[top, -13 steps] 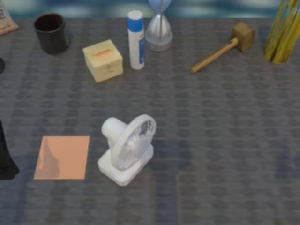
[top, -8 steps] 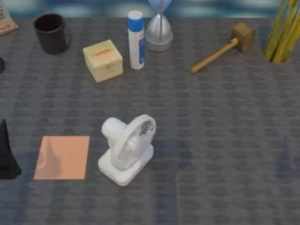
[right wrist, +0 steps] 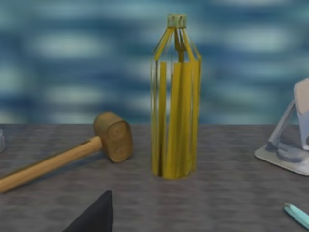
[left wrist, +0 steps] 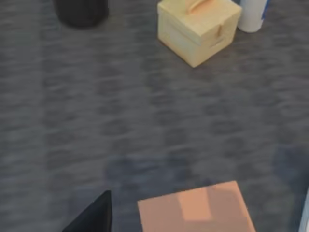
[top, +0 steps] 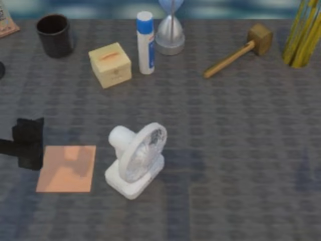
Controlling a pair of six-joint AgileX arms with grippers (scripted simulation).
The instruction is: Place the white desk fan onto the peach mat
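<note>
Small all-white plastic desk fan (top: 136,159) with round grilled cage stands upright on grey table (top: 235,150), just right of thin flat peach-orange square mat (top: 66,168), not on it. Left gripper (top: 29,143), black, hovers at table's left edge beside mat's upper left corner, holding nothing; finger spread cannot be told. Right arm out of top view. Cream box (top: 110,64) well behind mat.
</note>
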